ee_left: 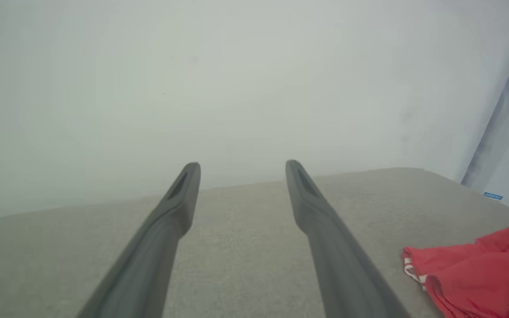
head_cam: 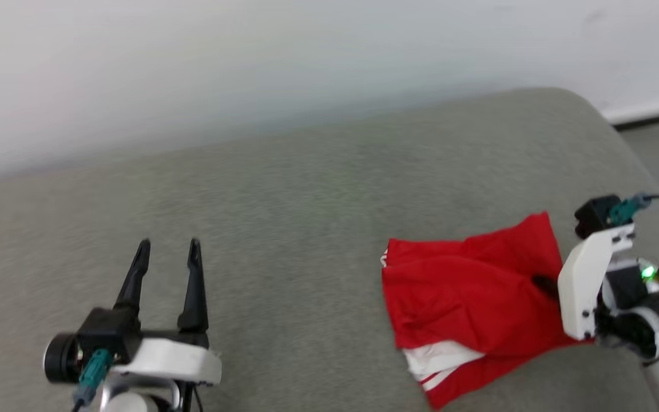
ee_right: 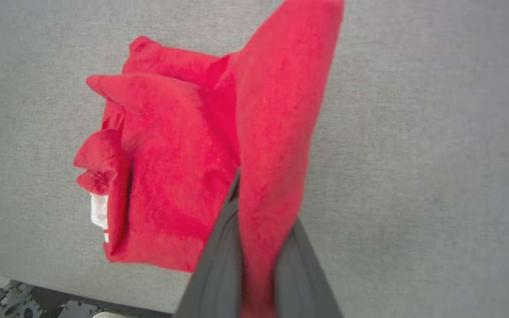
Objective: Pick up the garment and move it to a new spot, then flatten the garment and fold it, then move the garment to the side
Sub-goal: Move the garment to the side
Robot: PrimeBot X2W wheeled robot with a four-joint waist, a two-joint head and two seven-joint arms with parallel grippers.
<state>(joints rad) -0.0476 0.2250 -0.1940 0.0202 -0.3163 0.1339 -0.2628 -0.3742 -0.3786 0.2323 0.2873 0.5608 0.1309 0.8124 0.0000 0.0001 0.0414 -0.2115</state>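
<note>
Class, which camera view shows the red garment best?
The right wrist view: the garment is large, sharp, a fold pinched by the right gripper. The head view hides part behind that gripper; the left wrist view catches one edge.

The garment [head_cam: 467,297] is soft matt cloth; the cushion [head_cam: 306,200] coarse grey fabric

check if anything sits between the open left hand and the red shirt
Nothing visible does. The left hand is open over the grey cushion, and the garment lies off to its right with bare cushion between them. The right hand is shut on a raised fold of the garment.
</note>
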